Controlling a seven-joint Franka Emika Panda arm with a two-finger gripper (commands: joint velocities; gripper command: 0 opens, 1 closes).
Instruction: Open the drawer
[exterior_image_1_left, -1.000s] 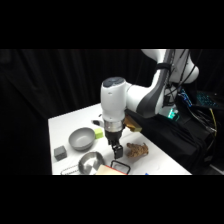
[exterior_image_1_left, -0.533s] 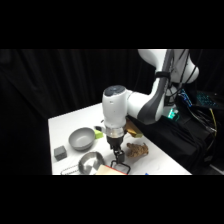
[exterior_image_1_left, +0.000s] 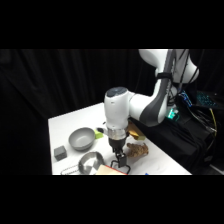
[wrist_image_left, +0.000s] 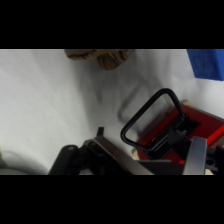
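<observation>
No readable text, label, brand name, number or sign appears in either view.
</observation>
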